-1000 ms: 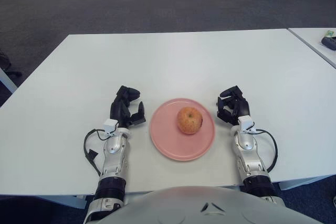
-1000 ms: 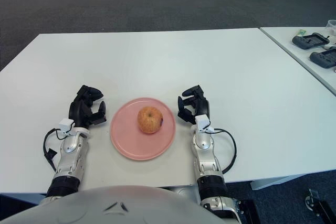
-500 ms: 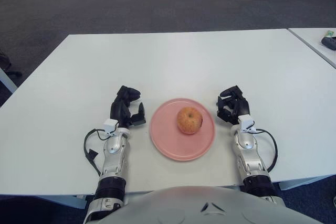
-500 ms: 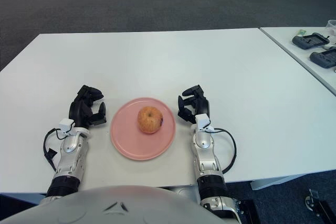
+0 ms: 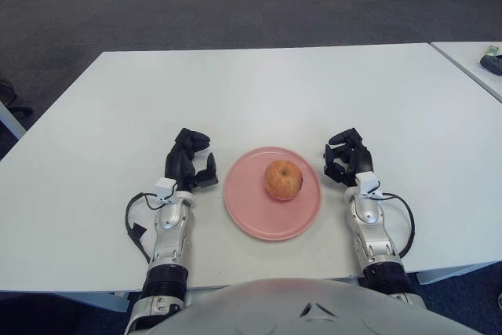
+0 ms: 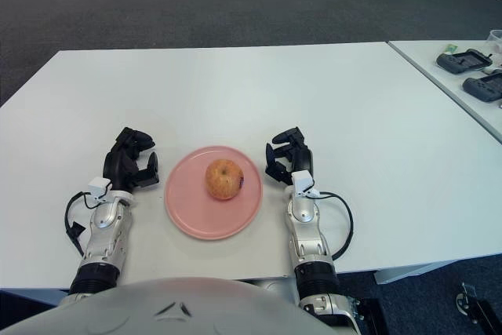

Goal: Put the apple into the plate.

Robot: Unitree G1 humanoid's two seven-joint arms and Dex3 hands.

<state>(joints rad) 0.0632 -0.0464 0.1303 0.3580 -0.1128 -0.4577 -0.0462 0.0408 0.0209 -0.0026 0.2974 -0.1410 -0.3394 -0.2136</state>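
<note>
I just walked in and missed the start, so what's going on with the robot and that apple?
Nothing is being handled at the moment. The apple sits on the pink plate near the front edge of the white table, so the job of getting it onto the plate looks done. The left hand rests on the table just left of the plate and the right hand just right of it, both with fingers curled and holding nothing.

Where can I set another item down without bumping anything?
The table is bare beyond the plate, and out past the left hand and right hand. It is crowded near you: the apple sits on the plate between both hands.
</note>
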